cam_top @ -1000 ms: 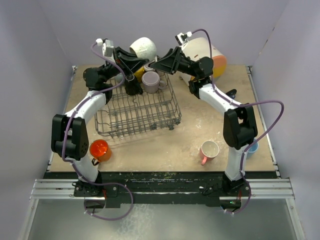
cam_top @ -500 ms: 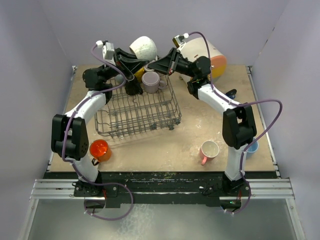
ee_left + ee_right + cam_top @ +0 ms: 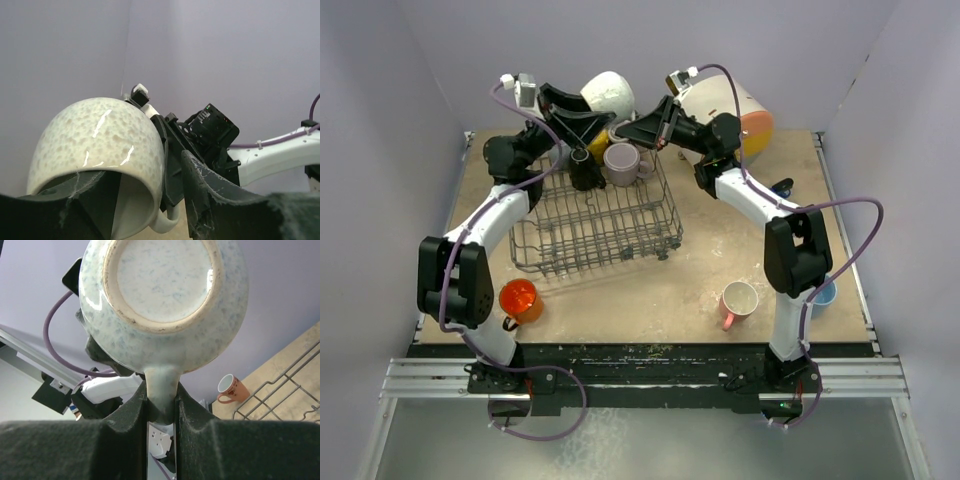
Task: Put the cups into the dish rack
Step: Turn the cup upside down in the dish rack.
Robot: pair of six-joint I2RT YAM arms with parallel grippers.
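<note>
The large grey wire dish rack point(image 3: 595, 225) sits on the tan counter point(image 3: 720, 240), its near rows open. A speckled white ceramic mug point(image 3: 608, 93) hangs above the rack's far edge. The right claw point(image 3: 160, 407) pinches the mug's handle, and the left claw point(image 3: 137, 172) is spread beside its body. Below, a mauve ceramic mug point(image 3: 623, 162) stands in the rack's far row.

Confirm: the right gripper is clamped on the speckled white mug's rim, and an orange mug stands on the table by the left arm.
Not the rim. The right wrist view shows the right gripper clamped on the handle of the speckled white mug. The orange mug does stand on the table by the left arm.
</note>
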